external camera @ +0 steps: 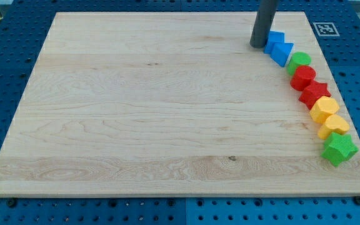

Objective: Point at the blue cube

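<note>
My tip (258, 45) stands on the wooden board near the view's top right, touching or nearly touching the left side of a blue cube (274, 41). A second blue block (282, 54), wedge-like in shape, sits just below and right of the cube, against it. The rod rises out of the view's top.
A curved row of blocks runs down the board's right side: green cylinder (300, 62), red cylinder (303, 77), red star (314, 94), yellow block (324, 109), second yellow block (335, 125), green star (339, 149). The board's right edge (349, 106) lies close beside them.
</note>
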{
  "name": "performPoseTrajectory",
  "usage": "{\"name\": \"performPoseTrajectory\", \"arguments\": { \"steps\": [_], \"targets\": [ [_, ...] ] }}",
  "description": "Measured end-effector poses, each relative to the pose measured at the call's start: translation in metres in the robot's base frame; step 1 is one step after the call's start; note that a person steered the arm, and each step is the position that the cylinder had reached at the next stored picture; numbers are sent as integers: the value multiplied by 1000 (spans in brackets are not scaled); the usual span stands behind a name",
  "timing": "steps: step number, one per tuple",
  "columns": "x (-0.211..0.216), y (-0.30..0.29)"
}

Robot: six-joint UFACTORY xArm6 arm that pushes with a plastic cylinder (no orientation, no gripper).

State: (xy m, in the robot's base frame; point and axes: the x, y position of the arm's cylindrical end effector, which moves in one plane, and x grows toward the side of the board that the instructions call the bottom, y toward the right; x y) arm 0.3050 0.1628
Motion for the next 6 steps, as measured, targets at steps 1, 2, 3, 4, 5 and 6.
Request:
{"name": "performPoseTrajectory", "arguments": {
  "steps": [1,2,3,4,5,6],
  "targets": [
    [0,0],
    [-12,0],
    [-59,-1],
    [-67,52],
    [-33,109],
    [18,130]
  ]
}}
